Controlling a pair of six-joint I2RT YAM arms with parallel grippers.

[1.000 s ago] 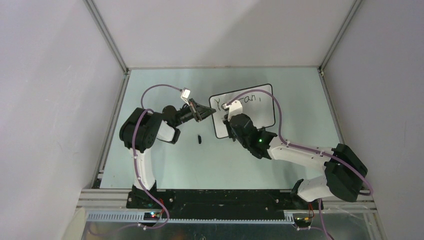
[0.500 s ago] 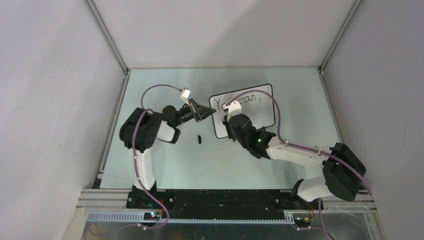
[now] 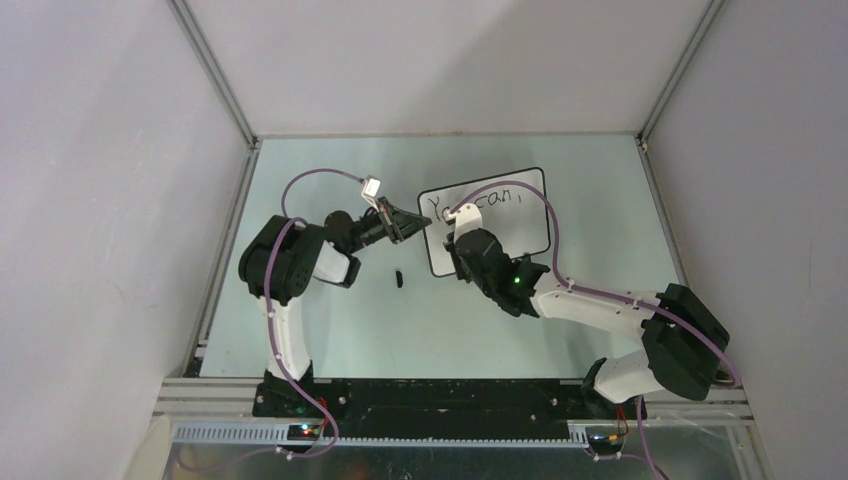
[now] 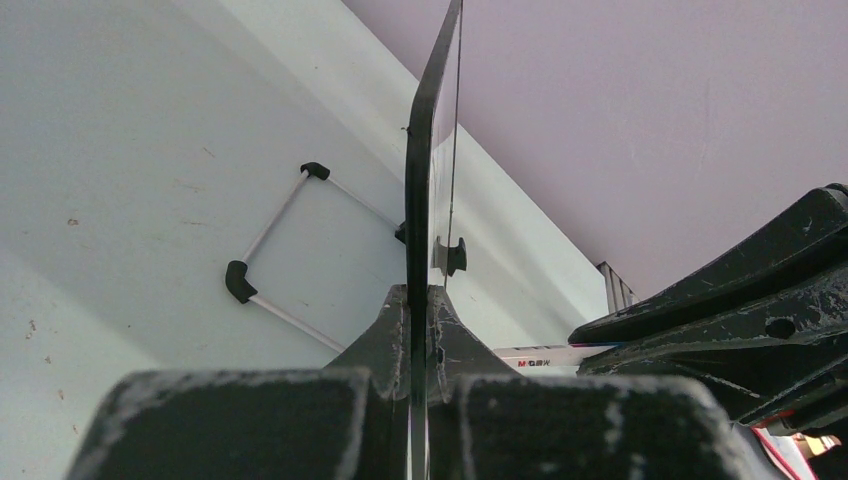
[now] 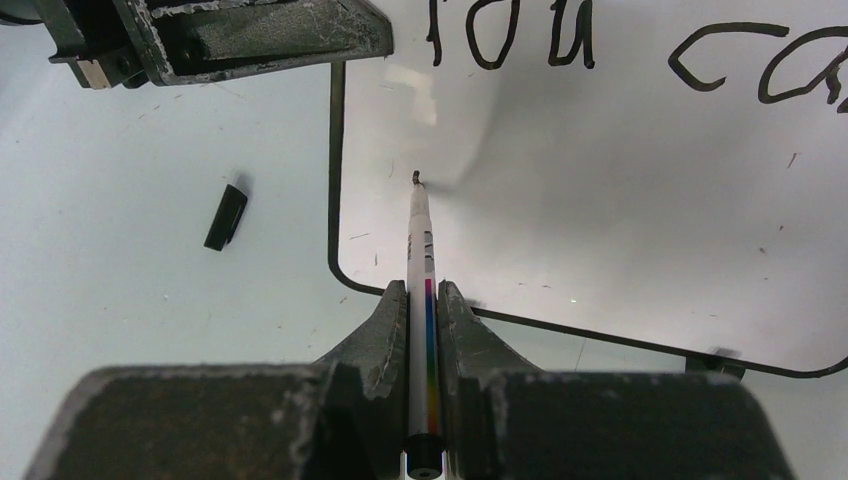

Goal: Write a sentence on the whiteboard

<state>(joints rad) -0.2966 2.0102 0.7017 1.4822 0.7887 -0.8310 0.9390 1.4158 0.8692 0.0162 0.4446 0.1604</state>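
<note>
— Black handwritten marker sentence: state what is legible and where it sits.

— The sentence reads "You can," in thin strokes. It runs as one line along the far edge of the small glossy white rectangular whiteboard with a thin black frame and rounded corners. In the top view, the right arm and its cable cover part of the lettering.

— Location of the whiteboard?

— On the pale green table, right of centre and toward the far side. Its left edge is clamped in the left gripper. The left wrist view shows the board edge-on, the two black fingers closed tight on the frame from either side.

— State of the right gripper?

— Closed narrow on a slim white marker with a rainbow stripe along its barrel. The barrel passes between the two fingers and points away from the wrist camera. Its dark tip is over the board's near left area, below the word "You" and just inside the frame. Whether the tip touches the surface cannot be told; a soft shadow lies beside it.

— Other items in the work area?

— One small black cap lies on the table, just beside the board's near left corner and apart from both grippers. In the top view it sits below the left gripper.
</note>
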